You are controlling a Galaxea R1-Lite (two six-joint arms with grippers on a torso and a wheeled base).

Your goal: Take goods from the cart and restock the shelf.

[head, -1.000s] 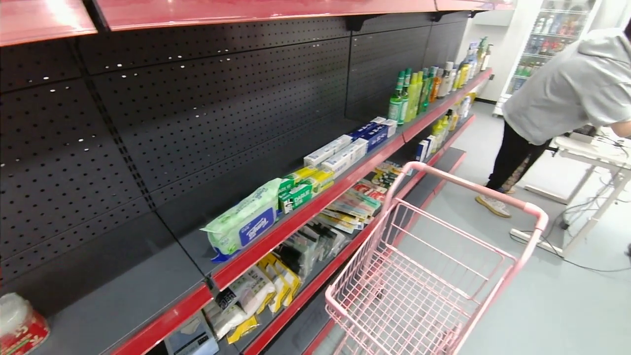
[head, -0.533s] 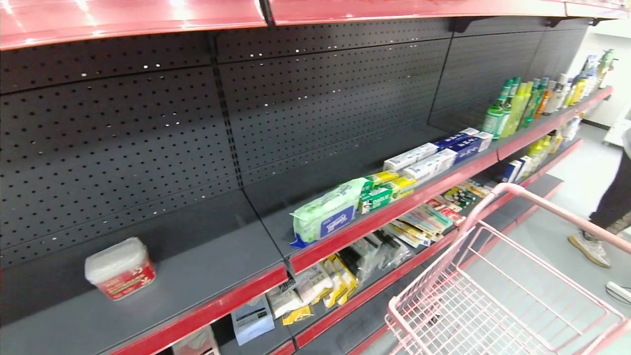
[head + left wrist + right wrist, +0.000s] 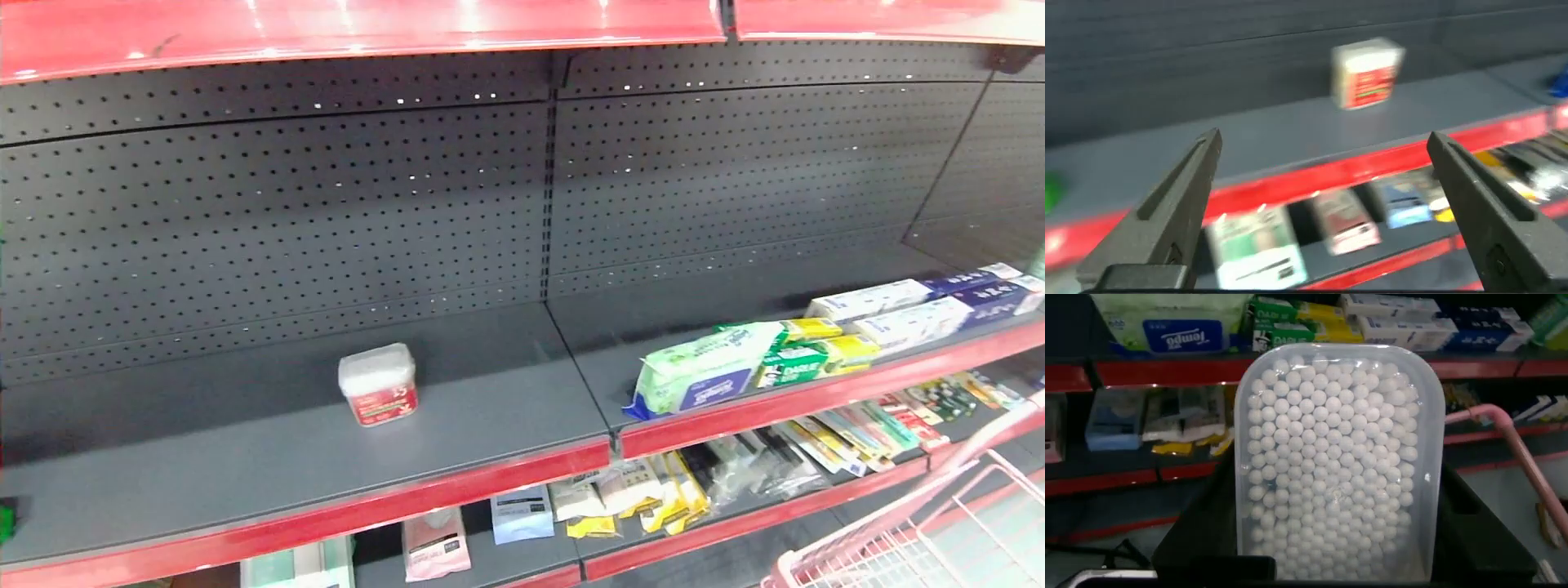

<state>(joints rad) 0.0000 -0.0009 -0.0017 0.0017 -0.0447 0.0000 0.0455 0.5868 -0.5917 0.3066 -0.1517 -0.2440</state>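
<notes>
The head view has swung to the left along the shelf (image 3: 245, 457). That is the camera turning, not the goods moving. The pink cart (image 3: 971, 453), which was in the middle of the view a second ago, now shows only as a corner at the lower right. The person who stood by the far end has dropped out of view. The bare stretch of shelf now sits in the centre, and a matching tub (image 3: 377, 384) with a red label stands upright on it, alone, well apart from the pack of wipes (image 3: 702, 371) and the toothpaste boxes (image 3: 890, 314) further right.

The right gripper (image 3: 1337, 478) has its fingers closed on the two sides of a tub of cotton swabs (image 3: 1339, 416), held out in front of the shelves with the cart handle beside and below it. The left gripper (image 3: 1323, 139) has its fingers spread wide with nothing between them, and it faces the shelf edge with the matching tub beyond it.

The turn appears to mean that the pick from the cart is done and the placing step is under way: the robot is lining up with the open stretch of shelf. The likely spot is just beside the matching tub. The held tub is not yet over the shelf, so a reach forward is still needed.
</notes>
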